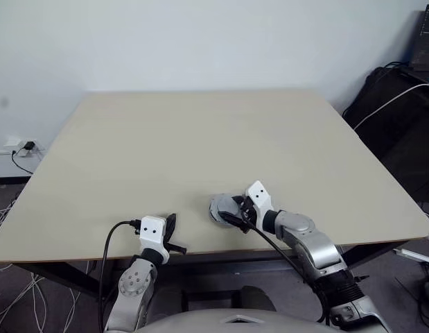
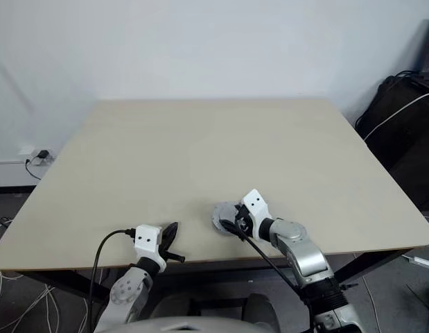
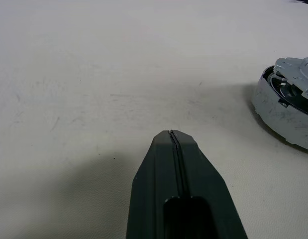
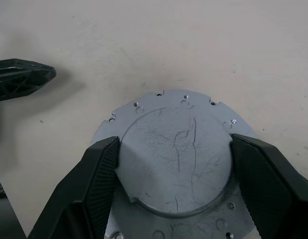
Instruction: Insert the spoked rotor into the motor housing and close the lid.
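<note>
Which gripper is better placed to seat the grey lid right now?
The right. The right gripper already straddles the round light-grey metal lid, one black finger on each side of its raised middle. The left gripper is shut and rests on the beige table, off to the side of the assembly.

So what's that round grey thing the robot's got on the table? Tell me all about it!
It's the lid, a round light-grey metal disc with a smooth, scratched raised middle facing up and small holes around its notched flange. It sits askew on a round grey assembly near the table's front edge. The right tool has one black finger on each side of the raised middle, right up against it.
</note>
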